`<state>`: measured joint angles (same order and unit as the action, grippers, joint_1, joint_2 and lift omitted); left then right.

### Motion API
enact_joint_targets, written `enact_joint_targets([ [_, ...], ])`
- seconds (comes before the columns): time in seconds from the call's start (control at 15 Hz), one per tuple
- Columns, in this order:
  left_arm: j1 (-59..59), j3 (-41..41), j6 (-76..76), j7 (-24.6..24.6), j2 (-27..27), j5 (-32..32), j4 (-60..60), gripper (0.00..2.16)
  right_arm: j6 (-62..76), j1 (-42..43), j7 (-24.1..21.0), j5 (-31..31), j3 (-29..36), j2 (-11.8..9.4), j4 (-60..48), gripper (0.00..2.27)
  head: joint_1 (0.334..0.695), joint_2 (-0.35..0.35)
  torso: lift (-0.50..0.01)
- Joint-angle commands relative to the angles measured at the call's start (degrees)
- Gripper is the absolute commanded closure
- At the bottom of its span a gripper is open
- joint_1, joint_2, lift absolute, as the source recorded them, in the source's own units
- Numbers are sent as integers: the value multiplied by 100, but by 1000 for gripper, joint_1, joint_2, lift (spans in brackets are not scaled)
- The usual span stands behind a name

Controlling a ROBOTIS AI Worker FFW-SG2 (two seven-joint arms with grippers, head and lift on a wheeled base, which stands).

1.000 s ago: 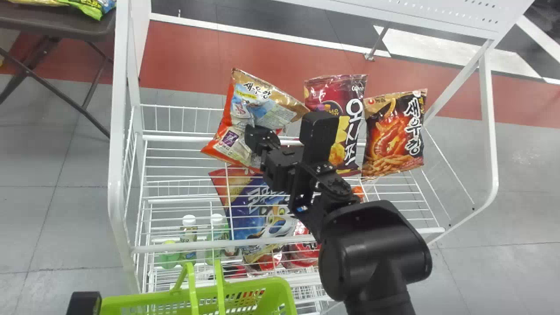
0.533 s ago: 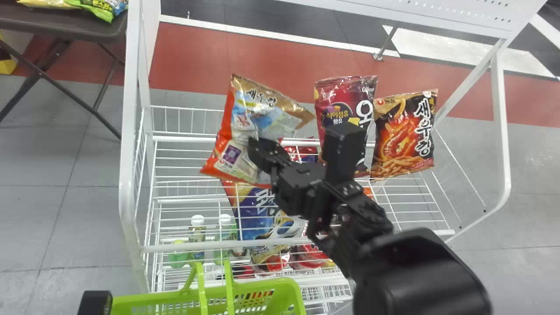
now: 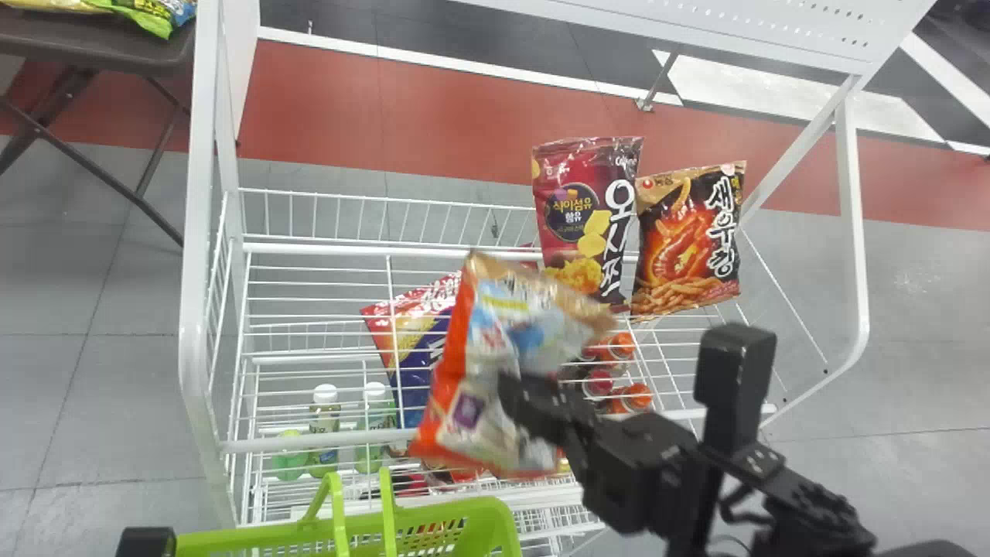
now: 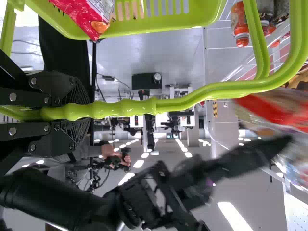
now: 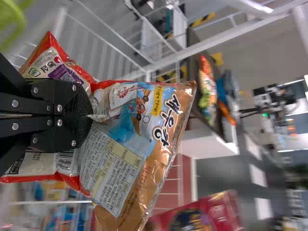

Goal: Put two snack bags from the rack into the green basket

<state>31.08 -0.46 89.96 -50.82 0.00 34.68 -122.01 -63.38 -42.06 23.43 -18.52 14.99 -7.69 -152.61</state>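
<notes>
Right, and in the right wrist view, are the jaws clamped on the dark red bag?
No, the right gripper has its jaws shut on the orange-and-tan bag, and the dark red bag is apart from them.

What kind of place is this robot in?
Maybe a practice shop inside a big lab or hall: there's a white wire rack with snack bags, a green basket, and rows of ceiling lights.
</notes>
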Motion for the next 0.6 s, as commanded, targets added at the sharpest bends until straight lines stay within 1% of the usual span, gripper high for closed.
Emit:
enact_joint_targets([
  [0.0,30,-50,7,28,-15,-32,-24,1450,-1445,-215,100,-442,470,-110,-234,2047,695,-350,-5],
  [0.13,12,-103,7,90,-15,-41,-16,1450,-2587,-250,267,-662,646,-162,-331,2047,695,-350,-5],
  [0.33,4,-138,7,99,-15,-41,-24,1450,-2670,-197,223,-706,611,-189,-454,2047,695,-350,-5],
  [0.53,12,-156,7,90,-15,-41,-95,1450,-2670,-13,39,-820,259,-198,-375,2047,695,-350,-5],
])
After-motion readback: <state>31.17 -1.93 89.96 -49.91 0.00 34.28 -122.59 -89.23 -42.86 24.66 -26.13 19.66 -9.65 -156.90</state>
